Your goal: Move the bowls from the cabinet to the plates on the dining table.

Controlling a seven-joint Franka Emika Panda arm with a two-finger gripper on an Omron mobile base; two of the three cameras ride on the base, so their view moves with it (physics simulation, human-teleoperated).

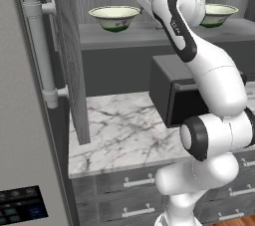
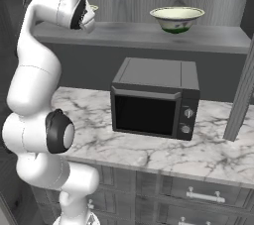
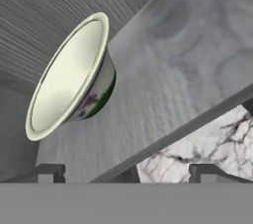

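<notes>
Two bowls on grey cabinet shelf

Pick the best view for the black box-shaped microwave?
Right base view: the black box-shaped microwave shows whole, with door, knobs and top. In the left base view the white arm covers much of it.

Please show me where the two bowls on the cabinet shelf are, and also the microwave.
left bowl [image 1: 114, 17]: left base view, on its outer wall below the rim.
right bowl [image 2: 176, 18]: right base view, on its outer wall.
microwave [image 2: 146, 115]: right base view, on its dark door.
</notes>
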